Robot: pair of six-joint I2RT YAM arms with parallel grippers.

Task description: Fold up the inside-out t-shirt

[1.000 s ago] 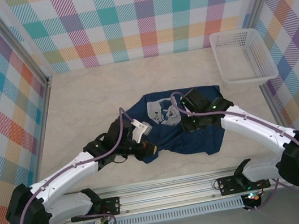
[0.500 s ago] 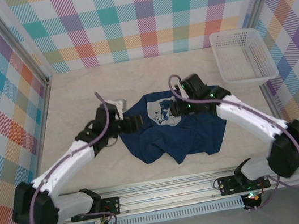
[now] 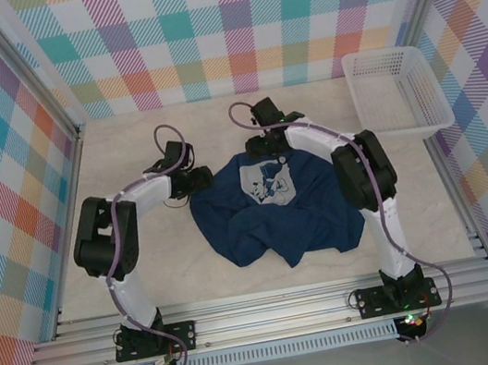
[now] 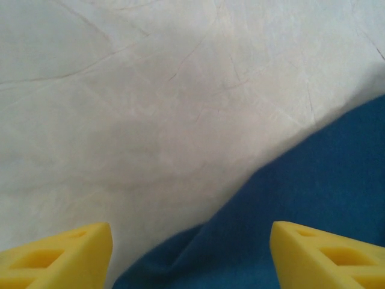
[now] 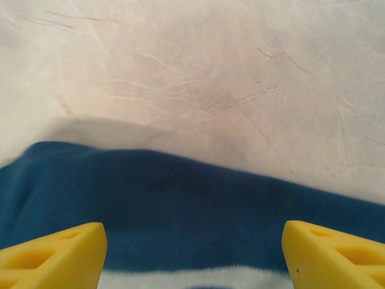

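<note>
the soft, rumpled navy inside-out t-shirt (image 3: 277,210) lies mid-frame on the creased pale table (image 3: 127,155). the left gripper (image 3: 199,181) at its upper-left edge and the right gripper (image 3: 264,147) at its top edge spread yellow wedge fingers (image 4: 60,253), grasping nothing.

Soft matt cloth t-shirt (image 3: 278,219), smooth plastic left gripper (image 4: 191,241), table (image 3: 170,256) possibly creased paper

Soft dark navy blue cloth t-shirt (image 3: 277,214) with a pale grey-white print (image 3: 265,182) on it, and the left gripper (image 4: 191,232) and right gripper (image 5: 194,229) both have bright yellow plastic fingers (image 4: 57,256). Between either set of jaws it's deep blue cloth against the cream, faintly veined tabletop (image 3: 127,155). Pastel plaid walls (image 3: 236,24) in teal, orange, purple and yellow, plus a white plastic mesh basket (image 3: 397,91).
</note>
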